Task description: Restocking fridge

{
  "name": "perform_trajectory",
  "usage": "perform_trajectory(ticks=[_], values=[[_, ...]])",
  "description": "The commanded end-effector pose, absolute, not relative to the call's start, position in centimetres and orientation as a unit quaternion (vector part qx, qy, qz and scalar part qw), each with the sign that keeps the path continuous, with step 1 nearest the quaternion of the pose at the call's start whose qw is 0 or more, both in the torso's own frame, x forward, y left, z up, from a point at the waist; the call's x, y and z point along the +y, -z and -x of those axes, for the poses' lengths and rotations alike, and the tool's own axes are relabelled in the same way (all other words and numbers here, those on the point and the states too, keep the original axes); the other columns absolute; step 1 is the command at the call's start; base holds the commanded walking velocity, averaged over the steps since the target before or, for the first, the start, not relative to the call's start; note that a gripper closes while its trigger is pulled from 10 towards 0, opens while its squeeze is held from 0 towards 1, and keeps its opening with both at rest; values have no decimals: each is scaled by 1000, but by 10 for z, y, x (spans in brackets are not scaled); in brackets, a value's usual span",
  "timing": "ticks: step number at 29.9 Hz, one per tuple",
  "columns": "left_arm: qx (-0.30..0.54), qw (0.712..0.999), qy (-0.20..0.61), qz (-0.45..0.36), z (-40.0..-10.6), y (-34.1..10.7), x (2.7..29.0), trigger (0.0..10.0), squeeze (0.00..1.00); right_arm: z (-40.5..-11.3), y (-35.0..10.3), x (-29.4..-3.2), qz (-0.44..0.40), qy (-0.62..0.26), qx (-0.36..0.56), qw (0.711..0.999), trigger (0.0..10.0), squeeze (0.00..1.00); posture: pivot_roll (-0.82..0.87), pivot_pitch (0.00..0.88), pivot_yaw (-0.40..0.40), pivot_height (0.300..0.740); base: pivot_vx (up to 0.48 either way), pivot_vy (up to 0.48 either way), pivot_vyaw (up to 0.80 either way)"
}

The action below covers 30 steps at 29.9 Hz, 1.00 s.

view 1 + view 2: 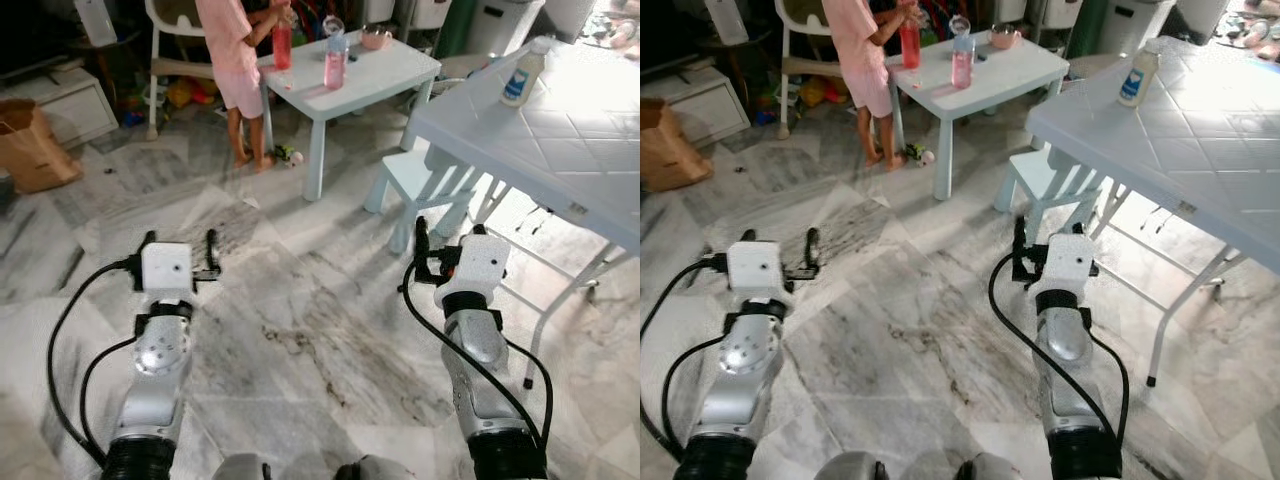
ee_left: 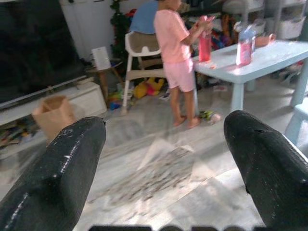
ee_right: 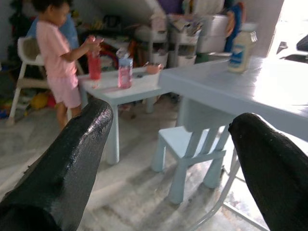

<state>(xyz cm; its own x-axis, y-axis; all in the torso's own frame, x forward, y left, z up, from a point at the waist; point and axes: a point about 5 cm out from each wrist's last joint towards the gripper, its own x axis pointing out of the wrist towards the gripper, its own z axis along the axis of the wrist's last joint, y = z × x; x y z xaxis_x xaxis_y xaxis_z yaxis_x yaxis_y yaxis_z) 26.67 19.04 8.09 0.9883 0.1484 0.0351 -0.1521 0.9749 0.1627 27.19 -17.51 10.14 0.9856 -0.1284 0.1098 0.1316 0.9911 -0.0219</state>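
Observation:
A white bottle with a blue label (image 1: 520, 75) stands upright near the far edge of the large pale tiled table (image 1: 560, 140) on my right. Over the marble floor, my left gripper (image 1: 181, 252) is held out low and open, nothing between its fingers (image 2: 62, 163). My right gripper (image 1: 450, 242) is open and empty too, just short of the large table's near corner and level with a small pale blue chair (image 1: 420, 185). In the right wrist view the white bottle (image 3: 239, 48) stands well beyond the fingers (image 3: 269, 159).
A person in pink (image 1: 235, 70) stands at a low white table (image 1: 385, 75), holding a red bottle (image 1: 282, 45); a pink bottle (image 1: 335, 60) and a bowl (image 1: 377, 38) sit on it. A brown paper bag (image 1: 30, 145) stands far left, a high chair (image 1: 170, 40) behind.

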Motion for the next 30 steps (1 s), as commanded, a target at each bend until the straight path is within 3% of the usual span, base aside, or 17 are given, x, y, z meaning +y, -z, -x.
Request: perform_trajectory(ticks=[1, 6, 13, 23, 30], values=[[-22, 992, -88, -88, -262, -87, 198, 10000, 0, -262, -104, -181, 4, 76, -58, 995, 10000, 0, 58, 0, 18, 740, 0, 0, 0], [0, 990, -104, -100, -241, -77, 219, 10000, 0, -232, -89, -188, 12, 47, -34, 998, 10000, 0, 57, 0, 16, 740, 0, 0, 0], [13, 991, -89, -98, -233, -71, 212, 10000, 0, -210, -78, -190, 30, 31, 0, 999, 10000, 0, 44, 0, 21, 740, 0, 0, 0], [-12, 997, -26, -70, -251, -80, 186, 10000, 0, -216, -82, -192, 45, 23, -20, 999, 10000, 0, 19, 4, 26, 740, 49, 0, 0], [8, 998, -14, -55, -247, -69, 180, 10000, 0, -225, -71, -196, 11, 49, 1, 999, 10000, 0, 11, 0, 44, 740, 370, 0, -777]])
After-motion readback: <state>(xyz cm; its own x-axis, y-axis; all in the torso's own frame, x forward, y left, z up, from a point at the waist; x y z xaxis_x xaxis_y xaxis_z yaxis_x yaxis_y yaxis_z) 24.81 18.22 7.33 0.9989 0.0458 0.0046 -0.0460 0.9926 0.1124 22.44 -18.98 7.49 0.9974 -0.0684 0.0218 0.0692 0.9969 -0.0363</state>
